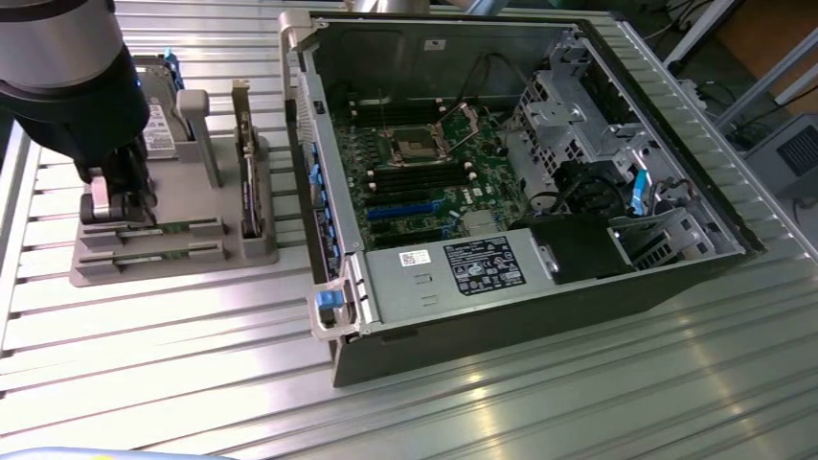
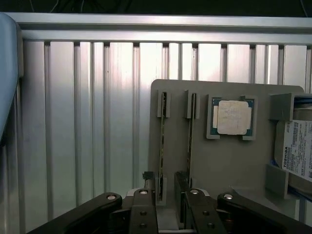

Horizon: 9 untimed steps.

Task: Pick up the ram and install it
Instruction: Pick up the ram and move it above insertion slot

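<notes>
The tool (image 2: 165, 189) is positioned low over the grey holder (image 2: 224, 165) on the slatted metal counter (image 1: 511, 402). Its fingers (image 2: 181, 187) are spread, with a visible gap between them. The ram (image 2: 162, 146) stands on edge in its holder slot, and its near end lies between the two fingers. Contact between the fingers and the ram cannot be determined. A second memory stick (image 2: 190, 141) stands parallel in the adjacent slot, just beside the ram.

The same holder carries:
- a square silver processor (image 2: 231, 117), seated in a recess beside the second stick;
- a hard drive (image 2: 298, 151) with a white label, beyond the processor;
- a dark expansion card (image 1: 249, 187), standing upright.

The open computer case (image 1: 313, 144) lies on the counter, just beside the holder, on the exterior view's right. Its green motherboard (image 1: 442, 196) is exposed.
</notes>
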Each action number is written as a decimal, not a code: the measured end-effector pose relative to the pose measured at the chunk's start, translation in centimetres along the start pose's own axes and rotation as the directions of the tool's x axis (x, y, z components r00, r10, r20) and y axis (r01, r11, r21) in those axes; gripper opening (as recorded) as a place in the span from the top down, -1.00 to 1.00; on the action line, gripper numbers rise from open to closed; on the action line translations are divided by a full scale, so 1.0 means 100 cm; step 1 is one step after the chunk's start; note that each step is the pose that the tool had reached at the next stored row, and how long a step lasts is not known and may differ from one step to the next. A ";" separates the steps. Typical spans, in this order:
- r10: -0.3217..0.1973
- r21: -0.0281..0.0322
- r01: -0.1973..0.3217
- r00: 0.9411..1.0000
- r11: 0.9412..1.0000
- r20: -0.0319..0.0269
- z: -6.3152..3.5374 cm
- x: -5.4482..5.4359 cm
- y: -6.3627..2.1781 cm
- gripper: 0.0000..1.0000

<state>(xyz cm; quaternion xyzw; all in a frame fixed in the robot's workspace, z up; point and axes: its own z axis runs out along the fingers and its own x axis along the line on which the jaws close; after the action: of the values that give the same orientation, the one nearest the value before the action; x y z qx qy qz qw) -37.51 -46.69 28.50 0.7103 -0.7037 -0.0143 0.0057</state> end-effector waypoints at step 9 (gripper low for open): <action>0.000 0.000 0.000 1.000 1.000 0.000 0.0072 0.002 -0.0002 0.40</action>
<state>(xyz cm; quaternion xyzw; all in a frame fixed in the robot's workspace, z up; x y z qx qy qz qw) -37.51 -46.92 27.77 0.7103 -0.7037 -0.0143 0.0057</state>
